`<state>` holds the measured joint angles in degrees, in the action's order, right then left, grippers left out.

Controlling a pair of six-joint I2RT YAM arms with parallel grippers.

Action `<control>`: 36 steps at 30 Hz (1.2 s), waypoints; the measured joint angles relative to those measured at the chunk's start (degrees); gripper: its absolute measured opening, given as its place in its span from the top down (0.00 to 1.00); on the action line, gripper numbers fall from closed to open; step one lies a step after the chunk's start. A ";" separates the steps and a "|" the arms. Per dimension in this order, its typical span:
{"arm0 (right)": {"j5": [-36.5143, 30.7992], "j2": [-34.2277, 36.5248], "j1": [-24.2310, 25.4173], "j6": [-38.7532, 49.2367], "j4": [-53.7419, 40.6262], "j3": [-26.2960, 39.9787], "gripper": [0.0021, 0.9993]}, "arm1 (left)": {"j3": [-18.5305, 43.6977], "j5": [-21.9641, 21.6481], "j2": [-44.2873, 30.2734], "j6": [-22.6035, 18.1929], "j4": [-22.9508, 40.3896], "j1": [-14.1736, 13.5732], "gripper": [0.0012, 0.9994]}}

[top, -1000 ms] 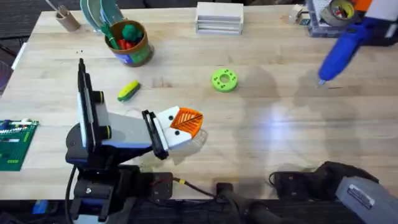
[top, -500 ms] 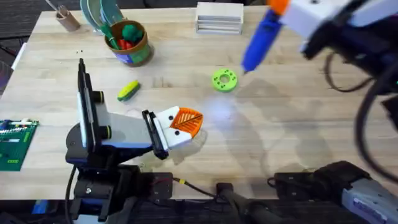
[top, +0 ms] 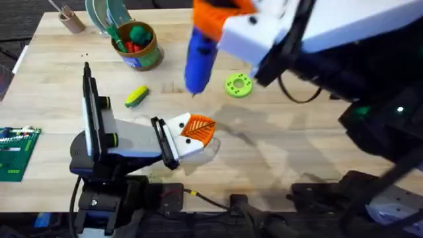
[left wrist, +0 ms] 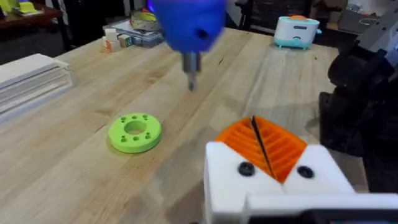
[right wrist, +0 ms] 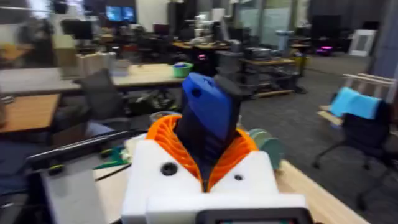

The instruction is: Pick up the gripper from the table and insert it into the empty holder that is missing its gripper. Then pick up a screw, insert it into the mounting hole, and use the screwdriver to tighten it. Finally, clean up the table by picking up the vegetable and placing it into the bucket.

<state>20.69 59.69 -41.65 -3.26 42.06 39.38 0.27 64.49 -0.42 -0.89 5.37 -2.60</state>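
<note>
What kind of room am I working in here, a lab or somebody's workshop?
Most likely a robotics lab or shared office workspace. The right wrist view shows rows of desks with monitors and office chairs behind the screwdriver. A circuit board lies on the wooden table.

One screwdriver, several vegetables, one bucket.

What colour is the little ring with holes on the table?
Bright green. The ring shows best in the left wrist view, lying flat on the wood.
</note>
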 joint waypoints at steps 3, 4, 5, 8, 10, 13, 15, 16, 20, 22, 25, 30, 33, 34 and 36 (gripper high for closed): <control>0.12 0.65 -2.87 -0.22 0.69 -0.02 0.97 | 0.00 0.00 0.01 0.53 0.00 0.01 1.00; 0.17 0.69 -3.50 -0.21 0.86 -0.02 0.97 | 0.02 0.00 0.00 0.58 0.00 0.00 1.00; 0.20 0.69 -4.13 -0.21 1.05 -0.02 0.97 | 0.00 0.00 0.01 0.74 0.00 -0.01 1.00; 0.20 0.71 -5.09 -0.21 1.38 -0.02 0.97 | 0.00 0.00 0.01 0.96 0.00 0.01 1.00; 0.21 0.97 -5.35 -0.20 1.50 -0.02 0.97 | 0.00 0.00 -0.01 0.98 0.00 0.00 1.00; 0.20 1.66 -5.40 -0.19 1.51 -0.02 0.97 | 0.00 0.00 -0.01 0.98 0.00 -0.01 1.00; 0.17 2.14 -5.40 -0.19 1.40 -0.02 0.97 | 0.00 0.00 0.01 0.98 0.00 -0.01 1.00; 0.17 2.32 -5.41 -0.19 1.40 -0.02 0.97 | 0.00 0.00 -0.01 0.98 0.00 -0.01 1.00; 0.17 2.68 -5.90 -0.19 1.43 -0.02 0.97 | 0.00 0.00 0.00 0.98 0.00 -0.01 1.00; 0.17 2.68 -6.42 -0.19 1.69 -0.02 0.97 | 0.00 0.00 0.01 0.99 0.00 -0.01 1.00; 0.17 2.68 -7.48 -0.21 2.49 -0.02 0.97 | 0.02 0.00 0.01 0.98 0.00 -0.01 1.00; 0.19 2.68 -8.75 0.90 0.98 -0.02 0.97 | 0.00 0.00 -0.01 0.98 0.00 -0.01 1.00; 0.17 2.88 -9.55 4.87 -0.26 -0.02 0.97 | 0.02 0.00 -0.01 0.98 0.00 0.01 1.00; 0.17 2.96 -9.78 5.97 -0.28 -0.02 0.97 | 0.00 0.00 0.00 0.98 0.00 0.00 1.00; 0.17 3.05 -10.29 7.76 -0.31 -0.02 0.97 | 0.00 0.00 0.01 1.01 0.00 0.01 1.00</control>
<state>20.86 62.74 -51.94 4.51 41.76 39.35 0.27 64.49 -0.40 0.12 5.37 -2.59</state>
